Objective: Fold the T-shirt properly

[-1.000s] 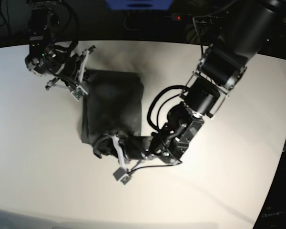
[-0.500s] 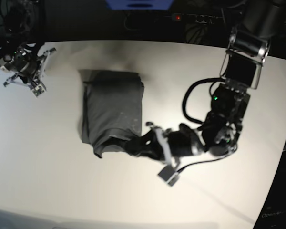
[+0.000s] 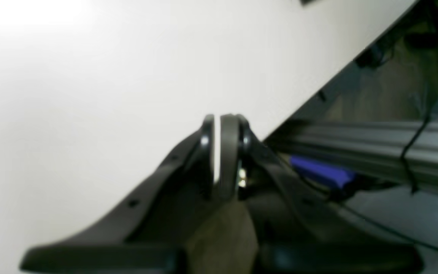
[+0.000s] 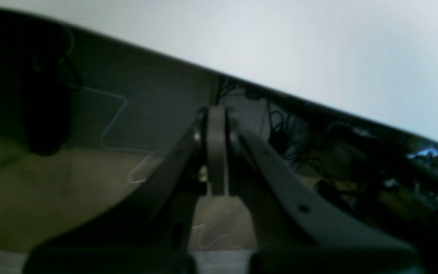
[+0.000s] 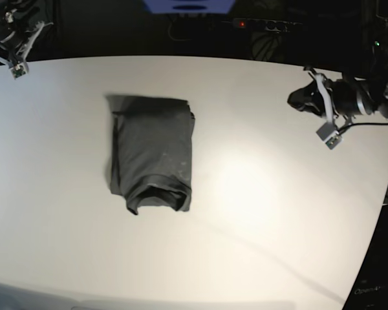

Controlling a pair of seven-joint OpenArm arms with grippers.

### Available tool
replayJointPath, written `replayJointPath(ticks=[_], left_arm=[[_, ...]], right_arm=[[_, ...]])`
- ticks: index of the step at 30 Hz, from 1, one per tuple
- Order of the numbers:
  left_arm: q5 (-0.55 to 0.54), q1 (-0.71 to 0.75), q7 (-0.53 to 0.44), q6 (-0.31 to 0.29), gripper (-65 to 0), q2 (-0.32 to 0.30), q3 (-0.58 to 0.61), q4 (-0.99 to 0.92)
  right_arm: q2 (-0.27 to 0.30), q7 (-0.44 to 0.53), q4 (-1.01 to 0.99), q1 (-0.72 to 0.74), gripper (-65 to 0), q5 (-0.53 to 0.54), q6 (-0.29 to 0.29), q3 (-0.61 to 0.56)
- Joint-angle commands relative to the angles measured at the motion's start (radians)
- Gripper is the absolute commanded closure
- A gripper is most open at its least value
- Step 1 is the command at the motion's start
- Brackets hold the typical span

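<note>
The dark charcoal T-shirt (image 5: 152, 152) lies folded into a compact upright rectangle on the white table (image 5: 258, 206), left of centre, with a rolled edge at its near end. My left gripper (image 5: 299, 98) hovers far to the shirt's right near the table's right edge. In the left wrist view it (image 3: 222, 125) is shut and empty over bare table. My right gripper (image 5: 21, 46) sits at the far left back corner. In the right wrist view it (image 4: 215, 116) is shut and empty. The shirt is out of both wrist views.
The table's curved right edge (image 5: 381, 194) runs close to the left arm. Beyond the back edge are dark cables and a blue object (image 5: 187, 5). The left wrist view shows a grey rail (image 3: 375, 140) off the table's edge.
Both arms have pulled away from the shirt: the left one from its near end to the far right, the right one from its far left corner to the back left. The shirt stays folded.
</note>
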Motion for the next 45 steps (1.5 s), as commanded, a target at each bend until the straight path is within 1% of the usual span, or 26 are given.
replayJointPath(ticks=[1,3,5,7,10,12,15,17,19,22,24,26,28,30,34,36,38,39,40,41,43,45], left_arm=[[0.019,0.029,-0.004,-0.004,-2.5,-0.017,-0.010,0.008],[0.103,0.092,-0.010,-0.004,-2.6,-0.009,-0.005,0.004],[0.206,0.171,-0.020,-0.005,-2.6,0.006,-0.005,0.004],[0.304,0.230,-0.043,-0.005,-2.6,0.032,0.000,-0.001],[0.438,0.278,-0.073,-0.007,-2.6,0.051,0.044,-0.030],[0.488,0.301,-0.110,-0.007,-2.6,0.064,0.081,-0.082],[0.521,0.309,-0.182,-0.007,-2.6,0.078,0.150,-0.193],[0.522,0.309,-0.260,-0.018,-2.6,0.080,0.217,-0.283],[0.519,0.298,-0.336,-0.064,-2.6,0.084,0.267,-0.394],[0.530,0.243,-0.428,-0.115,-2.6,0.129,0.322,-0.593],[0.570,0.212,-0.506,-0.115,-2.6,0.158,0.359,-0.742],[0.625,0.149,-0.610,-0.115,-2.6,0.210,0.385,-0.914],[0.680,0.100,-0.708,-0.115,-2.6,0.262,0.386,-1.101],[0.725,0.046,-0.793,-0.115,-2.6,0.304,0.388,-1.256],[0.786,-0.069,-0.991,-0.115,-2.6,0.373,0.386,-1.555],[0.801,-0.129,-1.094,-0.115,-2.6,0.403,0.391,-1.696],[0.820,-0.178,-1.169,-0.115,-2.6,0.428,0.391,-1.811],[0.824,-0.192,-1.193,-0.115,-2.6,0.434,0.391,-1.829],[0.821,-0.201,-1.216,-0.115,-2.6,0.437,0.391,-1.829],[0.818,-0.204,-1.233,-0.115,-2.6,0.440,0.389,-1.829],[0.812,-0.204,-1.264,-0.115,-2.6,0.440,0.383,-1.829],[0.798,-0.205,-1.293,-0.115,-2.6,0.440,0.383,-1.829]], right_arm=[[-0.015,0.006,-0.010,-0.016,-0.1,-0.035,-0.004,0.010],[-0.046,0.031,-0.068,-0.017,-0.1,-0.095,-0.004,0.012],[-0.086,0.112,-0.174,-0.016,-0.1,-0.135,-0.004,0.012],[-0.103,0.192,-0.295,-0.010,-0.1,-0.167,-0.004,0.024],[-0.130,0.270,-0.489,0.053,-0.1,-0.233,-0.004,0.061],[-0.133,0.358,-0.622,0.082,-0.1,-0.256,-0.004,0.110],[-0.130,0.484,-0.811,0.124,-0.1,-0.302,-0.004,0.159],[-0.126,0.568,-0.932,0.142,-0.1,-0.334,-0.004,0.210],[-0.120,0.655,-1.036,0.176,-0.1,-0.376,-0.004,0.253],[-0.089,0.735,-1.205,0.224,-0.1,-0.442,-0.004,0.305],[-0.055,0.787,-1.322,0.257,-0.1,-0.477,-0.004,0.330],[-0.031,0.850,-1.435,0.288,-0.1,-0.517,-0.004,0.345],[0.000,0.918,-1.530,0.305,-0.1,-0.541,-0.004,0.342],[0.020,0.968,-1.601,0.320,-0.1,-0.543,-0.004,0.323],[0.051,1.005,-1.698,0.351,-0.1,-0.543,-0.004,0.250],[0.049,1.005,-1.698,0.369,-0.1,-0.543,-0.004,0.202],[0.046,1.002,-1.698,0.377,-0.3,-0.543,-0.004,0.159],[0.045,1.001,-1.698,0.379,-0.4,-0.543,-0.004,0.149],[0.040,1.001,-1.699,0.383,-0.6,-0.543,-0.022,0.138],[0.025,0.999,-1.699,0.395,-0.7,-0.543,-0.070,0.121],[0.012,0.998,-1.699,0.409,-0.7,-0.543,-0.160,0.080],[-0.001,0.996,-1.701,0.414,-0.7,-0.543,-0.240,0.055]])
